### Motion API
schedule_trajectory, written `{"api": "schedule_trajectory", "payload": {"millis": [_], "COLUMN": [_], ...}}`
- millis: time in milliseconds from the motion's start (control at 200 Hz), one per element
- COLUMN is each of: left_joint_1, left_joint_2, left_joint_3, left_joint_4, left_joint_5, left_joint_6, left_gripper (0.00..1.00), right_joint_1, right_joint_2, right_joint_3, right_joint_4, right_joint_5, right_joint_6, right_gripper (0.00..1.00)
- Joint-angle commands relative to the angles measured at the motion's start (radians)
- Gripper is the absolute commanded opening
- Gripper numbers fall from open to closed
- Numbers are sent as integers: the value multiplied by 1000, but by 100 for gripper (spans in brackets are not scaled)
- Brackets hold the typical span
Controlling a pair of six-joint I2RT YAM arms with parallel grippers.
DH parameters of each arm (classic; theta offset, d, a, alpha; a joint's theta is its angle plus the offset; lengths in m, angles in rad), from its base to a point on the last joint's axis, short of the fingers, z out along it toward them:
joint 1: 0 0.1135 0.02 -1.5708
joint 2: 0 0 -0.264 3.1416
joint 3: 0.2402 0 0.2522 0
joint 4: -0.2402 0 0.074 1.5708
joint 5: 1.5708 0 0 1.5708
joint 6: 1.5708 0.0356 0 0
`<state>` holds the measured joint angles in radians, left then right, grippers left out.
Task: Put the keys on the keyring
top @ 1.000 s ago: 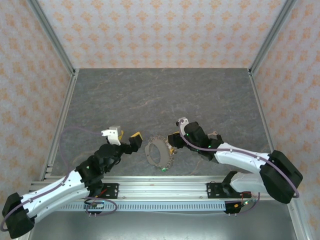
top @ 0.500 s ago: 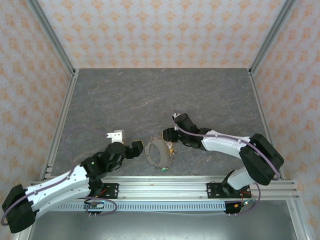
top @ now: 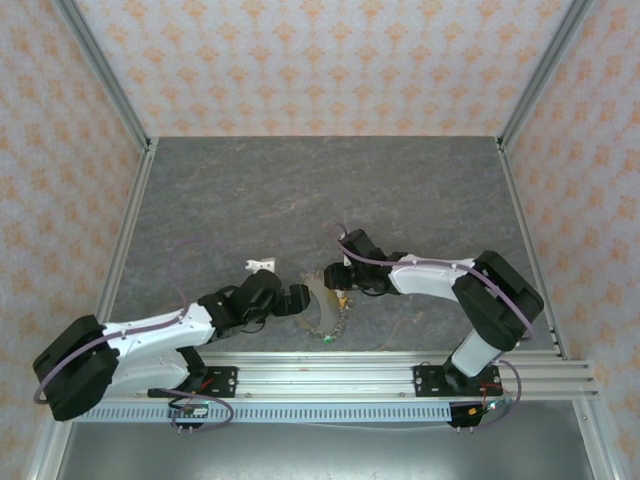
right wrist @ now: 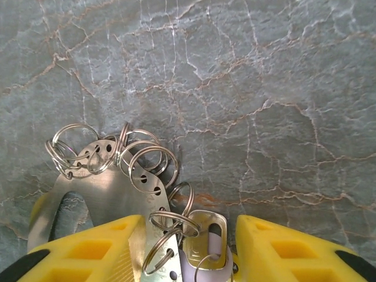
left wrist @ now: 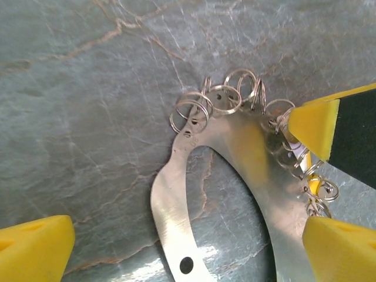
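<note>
While the keyring (top: 318,308) is lying flat on the grey stone-patterned table (top: 300,190), the left arm (top: 150,335) is stretching low toward it from its left side and the right arm (top: 440,275) is bending in toward it from its right side. The left gripper (top: 292,300) is sitting just left of the keyring, and in the left wrist view its yellow fingers (left wrist: 35,252) are standing spread wide, straddling the keyring's flat curved band without closing on it, so this pincer is holding nothing. The right gripper (top: 338,277) is working at the keyring's far right rim, where one of its yellow fingertips (left wrist: 314,123) is touching the outer edge. In the right wrist view its jaws are standing partly apart around a few of the rings and a pale gold key head (right wrist: 207,232), and I cannot tell whether they are pinching anything. The keyring itself is showing as a flat silver crescent pierced with small holes, with a row of little split rings (right wrist: 147,167) hanging along its outer edge. A green-headed key (top: 327,340) is lying just beside the keyring's near end, on the side facing the arm bases
</note>
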<state>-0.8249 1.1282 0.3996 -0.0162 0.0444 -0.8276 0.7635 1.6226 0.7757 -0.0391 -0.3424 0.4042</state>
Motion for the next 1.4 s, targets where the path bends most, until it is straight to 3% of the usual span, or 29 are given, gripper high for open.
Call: {"api": "schedule_trajectory", "payload": {"millis": [0,175,340,505,656,1166,1396], "left_joint_1": [-6,-5,-2,-1,-2,-2,-2], "left_joint_2": [59,179,268,323,318,345,322], "left_joint_3": [39,61,98,120,150,187,183], "left_joint_4": [67,135,146,192,176,192,205], "left_joint_5": [57,102,106,138,147,154,142], "left_joint_6": [-42,-85,-95,-106,-66,-34,-25], "left_gripper": [95,78,77,62,54,50,50], "right_joint_1": [-6,-9,-21,-41,-66,-144,-145], "right_joint_2": [22,27,24,13,-12,-33,-37], "right_joint_3": [28,18,-16,-61,-101,-161,-163], "right_joint_4": [-32,-30,-1,45,94,246,267], "right_joint_5": [-24,-51,-104,-169,-245,-453,-502], "right_joint_6": [0,-2,4,19,27,80,70], "right_gripper": [44,40,37,31,30,27,31]}}
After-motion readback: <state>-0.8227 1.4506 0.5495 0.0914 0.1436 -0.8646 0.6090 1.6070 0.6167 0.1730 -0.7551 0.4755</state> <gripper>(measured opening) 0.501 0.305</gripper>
